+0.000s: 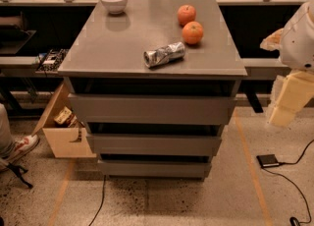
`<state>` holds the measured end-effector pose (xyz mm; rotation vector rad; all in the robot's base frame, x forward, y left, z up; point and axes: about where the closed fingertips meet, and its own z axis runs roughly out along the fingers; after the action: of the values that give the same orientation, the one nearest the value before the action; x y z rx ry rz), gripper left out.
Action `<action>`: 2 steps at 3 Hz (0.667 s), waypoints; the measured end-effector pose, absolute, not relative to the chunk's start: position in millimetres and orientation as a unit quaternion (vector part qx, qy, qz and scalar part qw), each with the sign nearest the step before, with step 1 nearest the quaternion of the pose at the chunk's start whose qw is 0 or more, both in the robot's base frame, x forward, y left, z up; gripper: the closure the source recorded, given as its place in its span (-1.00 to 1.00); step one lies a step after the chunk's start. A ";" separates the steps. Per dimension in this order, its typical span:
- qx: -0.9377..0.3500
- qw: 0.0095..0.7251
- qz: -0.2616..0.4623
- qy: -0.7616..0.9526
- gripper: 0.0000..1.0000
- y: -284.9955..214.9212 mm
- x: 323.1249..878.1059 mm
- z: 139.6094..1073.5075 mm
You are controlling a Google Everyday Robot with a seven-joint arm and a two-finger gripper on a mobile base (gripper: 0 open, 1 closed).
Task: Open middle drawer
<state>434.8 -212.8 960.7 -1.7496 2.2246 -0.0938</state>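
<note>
Camera view: gripper hangs at the 3 o'clock edge of frame, off the right side of the cabinet; fully open. Middle drawer, second of three grey fronts, lies about 8 o'clock from gripper, well apart.

jaws right of cabinet, middle drawer unobstructed

Counting three grey fronts, middle drawer included. Sitting on the table: two oranges toward the far right corner, one can near the front edge, one bowl at the far left corner. Hovering beyond the right edge: one gripper.
</note>
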 end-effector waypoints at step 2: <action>-0.648 0.118 0.027 0.752 -1.00 -206.6 425.4 836.1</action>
<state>425.4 -206.6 836.1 -1.8955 2.1987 0.0783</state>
